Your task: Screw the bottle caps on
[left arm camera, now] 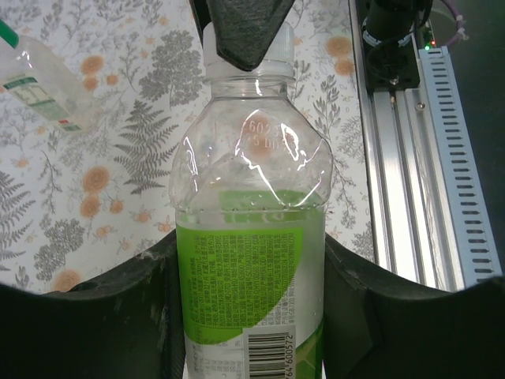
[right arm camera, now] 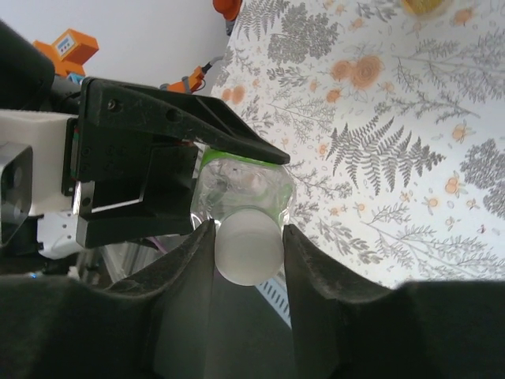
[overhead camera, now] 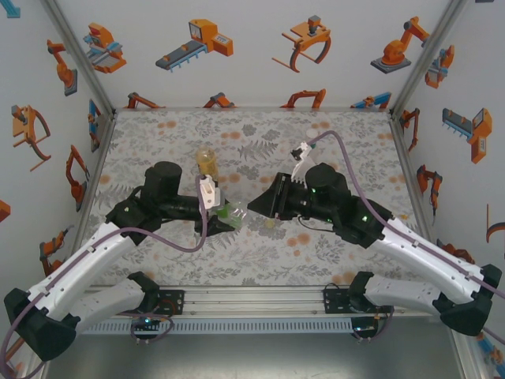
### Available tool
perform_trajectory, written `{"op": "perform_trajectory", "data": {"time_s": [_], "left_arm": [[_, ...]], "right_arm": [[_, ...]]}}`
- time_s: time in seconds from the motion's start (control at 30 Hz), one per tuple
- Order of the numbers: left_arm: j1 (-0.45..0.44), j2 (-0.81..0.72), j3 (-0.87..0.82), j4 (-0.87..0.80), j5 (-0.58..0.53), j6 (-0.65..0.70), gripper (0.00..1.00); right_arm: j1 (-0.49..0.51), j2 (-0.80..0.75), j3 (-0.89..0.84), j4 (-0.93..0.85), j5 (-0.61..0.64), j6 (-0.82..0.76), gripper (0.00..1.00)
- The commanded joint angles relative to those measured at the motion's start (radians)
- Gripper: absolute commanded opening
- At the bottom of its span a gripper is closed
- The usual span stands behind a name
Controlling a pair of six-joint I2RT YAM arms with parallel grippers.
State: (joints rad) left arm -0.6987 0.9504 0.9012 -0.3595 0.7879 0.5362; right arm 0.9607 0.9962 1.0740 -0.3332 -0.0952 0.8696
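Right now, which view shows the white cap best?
Right wrist: the white cap sits end-on in the right pincer. Left wrist shows its rim atop the bottle, behind that pincer's finger; top external, too small to tell.

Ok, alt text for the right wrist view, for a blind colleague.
The right gripper pinches a white bottle cap on the mouth of a clear, green-labelled bottle. The left gripper holds that bottle over a floral table.
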Motion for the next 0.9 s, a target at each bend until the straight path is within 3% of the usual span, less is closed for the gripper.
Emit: {"op": "perform_trajectory", "data": {"time_s": [0.0,0.47,0.63,0.87], "left_arm": [[-0.005,-0.016,0.019,0.042,0.086,0.014,0.00],[-0.005,-0.001,0.024,0.037,0.174,0.015,0.00],[-0.005,-0.002,0.025,0.031,0.174,0.018,0.00],[-0.005,-0.001,0.026,0.028,0.174,0.021,0.00]], "right_arm": [[-0.002,-0.055,0.034,0.016,0.022,-0.237,0.46],[-0.003,-0.138,0.022,0.030,-0.371,-1.074,0.51],[-0.002,-0.096,0.055,-0.013,-0.469,-1.194,0.55],[-0.002,-0.050,0.060,-0.008,-0.472,-1.216,0.51]]}}
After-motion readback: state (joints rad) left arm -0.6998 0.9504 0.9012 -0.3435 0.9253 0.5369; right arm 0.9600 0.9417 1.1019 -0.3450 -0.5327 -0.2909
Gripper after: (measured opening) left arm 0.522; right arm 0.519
